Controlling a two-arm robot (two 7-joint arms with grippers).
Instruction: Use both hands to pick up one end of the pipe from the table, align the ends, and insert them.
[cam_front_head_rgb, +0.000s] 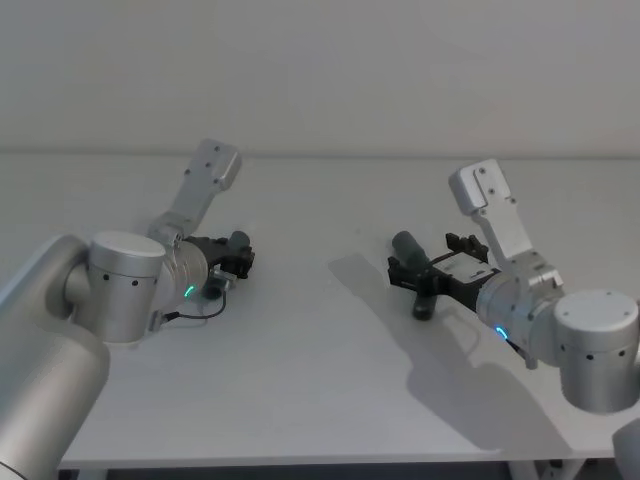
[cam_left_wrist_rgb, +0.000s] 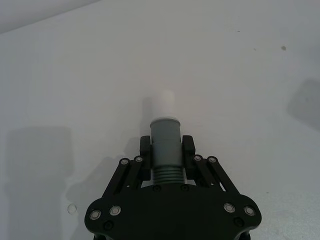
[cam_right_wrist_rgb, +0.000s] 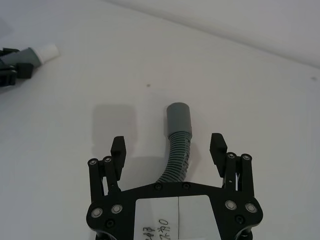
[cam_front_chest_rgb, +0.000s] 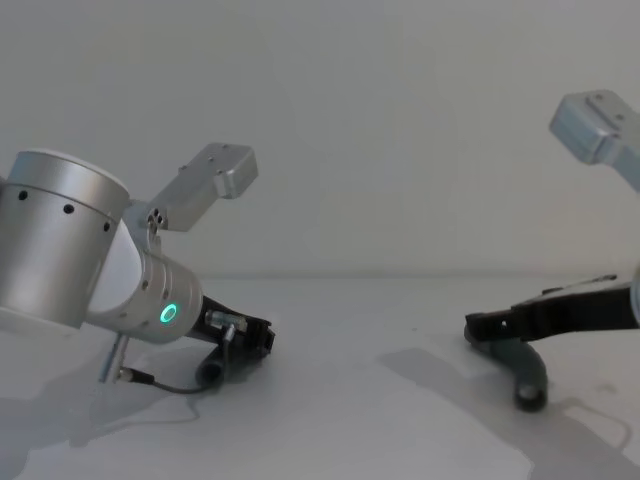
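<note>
Left gripper (cam_front_head_rgb: 232, 262): we are seeing it sitting low over the table (cam_front_head_rgb: 320, 400), well apart from the socket piece (cam_front_head_rgb: 406, 244) and to its left. Its jaws are clamping the tip piece (cam_left_wrist_rgb: 165, 145), with the fingers (cam_left_wrist_rgb: 145, 148) pressing on the grey collar from both sides.

Tip piece: it is pointing out past the left fingertips with the whitish tip (cam_left_wrist_rgb: 162, 102) leading and the ribbed section sitting back between the jaws. It is lying well apart from the socket piece. We are not able to tell whether it is touching the table.

Cable (cam_front_head_rgb: 195, 315): a thin dark loop is trailing from the left wrist onto the table, on the near side of the left gripper.

Shadow (cam_front_head_rgb: 370, 300): the right arm's shadow is falling on the table just left of the socket piece, on the stretch between it and the tip piece.

Speck (cam_right_wrist_rgb: 148, 85): a small dark mark is showing on the table beyond the socket piece's mouth, apart from it.

Socket piece: we are seeing it lying on the table. Its wide grey mouth (cam_right_wrist_rgb: 178, 117) is pointing away from the right wrist, and its ribbed body is curving back under the palm.

Right gripper (cam_right_wrist_rgb: 168, 147): it is straddling the socket piece. The jaws are standing wide apart, with one finger (cam_right_wrist_rgb: 118, 149) on each side and table showing in the gaps, so neither is touching the piece.
</note>
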